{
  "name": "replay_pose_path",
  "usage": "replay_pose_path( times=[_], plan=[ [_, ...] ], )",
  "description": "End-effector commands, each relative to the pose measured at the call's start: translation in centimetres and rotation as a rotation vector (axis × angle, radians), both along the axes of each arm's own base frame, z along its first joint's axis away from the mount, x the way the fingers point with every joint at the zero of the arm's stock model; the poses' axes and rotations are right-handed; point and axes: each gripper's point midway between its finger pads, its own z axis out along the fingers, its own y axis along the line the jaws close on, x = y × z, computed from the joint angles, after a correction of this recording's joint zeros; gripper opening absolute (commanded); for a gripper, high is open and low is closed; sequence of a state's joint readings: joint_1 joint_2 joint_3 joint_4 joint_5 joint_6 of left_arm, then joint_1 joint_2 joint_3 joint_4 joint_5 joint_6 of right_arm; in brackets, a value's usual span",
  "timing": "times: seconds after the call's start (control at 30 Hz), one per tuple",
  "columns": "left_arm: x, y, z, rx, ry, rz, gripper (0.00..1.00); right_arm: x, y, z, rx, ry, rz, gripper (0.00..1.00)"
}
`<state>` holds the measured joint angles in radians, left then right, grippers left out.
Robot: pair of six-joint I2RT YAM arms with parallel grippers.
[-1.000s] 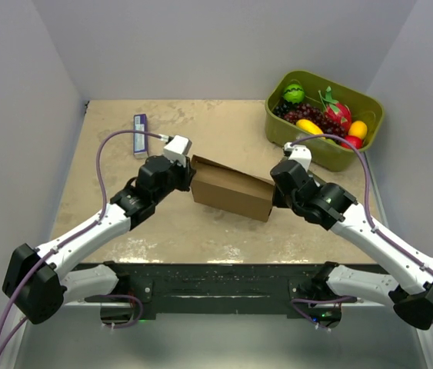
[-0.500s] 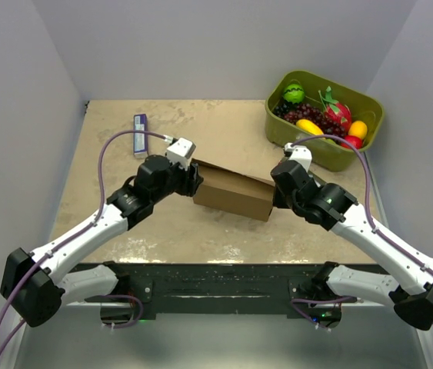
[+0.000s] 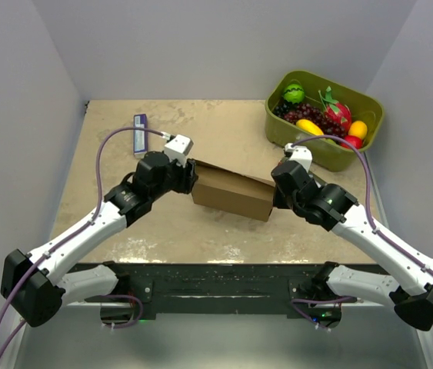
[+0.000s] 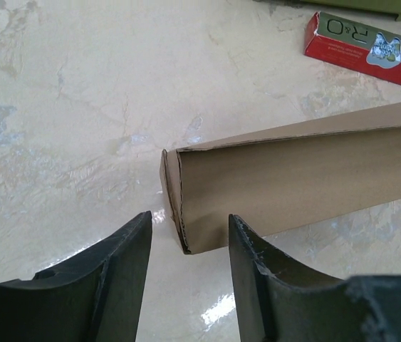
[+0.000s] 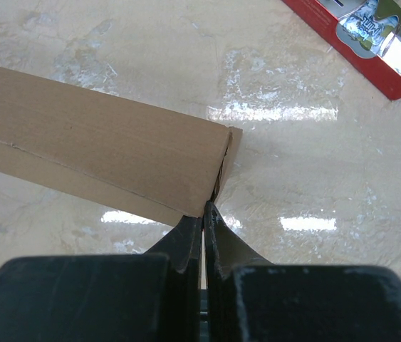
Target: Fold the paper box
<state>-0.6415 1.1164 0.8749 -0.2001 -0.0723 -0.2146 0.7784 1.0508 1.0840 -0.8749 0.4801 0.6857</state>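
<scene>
The paper box (image 3: 231, 192) is a brown cardboard mailer lying still open at the table's middle. My left gripper (image 3: 191, 177) is open at the box's left end. In the left wrist view the box (image 4: 300, 178) shows its end corner just ahead of the gap between the fingers (image 4: 125, 263), and my left gripper (image 4: 189, 217) touches nothing. My right gripper (image 3: 276, 197) is at the box's right end. In the right wrist view my right gripper (image 5: 204, 208) is closed, its tips pinched at the lower end corner of the box (image 5: 100, 142).
An olive-green bin (image 3: 370, 108) of toy fruit stands at the back right. A small blue carton (image 3: 140, 134) lies at the back left. A red carton shows in the left wrist view (image 4: 371, 46) and in the right wrist view (image 5: 357, 35).
My left gripper nudged toward the box's left end, then drew back a little. The box and my right arm have stayed put.
</scene>
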Motion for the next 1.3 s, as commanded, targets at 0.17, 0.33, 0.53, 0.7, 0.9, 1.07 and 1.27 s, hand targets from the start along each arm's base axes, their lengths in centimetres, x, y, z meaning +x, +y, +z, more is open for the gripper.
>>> replay_pose_path(
  times=[0.17,0.33,0.53,0.7,0.9,1.07,1.27],
  plan=[
    [1.5,-0.4,4.1,-0.043,-0.109,0.002,0.35,-2.1,-1.3,-3.4,-0.086,0.138,0.012,0.0],
    [1.5,-0.6,3.8,-0.043,-0.105,0.0,0.16,-2.1,-1.3,-3.4,-0.089,0.139,0.011,0.0],
    [1.1,-0.4,1.4,-0.042,-0.062,0.005,0.0,-2.1,-1.2,-3.4,-0.09,0.139,0.013,0.0],
    [0.1,0.0,-1.1,-0.048,-0.009,0.019,0.0,-2.0,-1.1,-3.7,-0.094,0.144,0.014,0.0],
    [-1.3,0.8,-4.1,-0.052,0.052,0.045,0.0,-2.0,-1.0,-3.7,-0.095,0.144,0.02,0.0],
    [-1.8,0.9,-4.4,-0.059,0.065,0.042,0.0,-1.9,-0.9,-3.7,-0.092,0.141,0.024,0.0],
    [-1.2,-0.1,1.5,-0.122,-0.016,0.004,0.3,-1.8,-0.7,-3.7,-0.088,0.14,0.027,0.0]
  ],
)
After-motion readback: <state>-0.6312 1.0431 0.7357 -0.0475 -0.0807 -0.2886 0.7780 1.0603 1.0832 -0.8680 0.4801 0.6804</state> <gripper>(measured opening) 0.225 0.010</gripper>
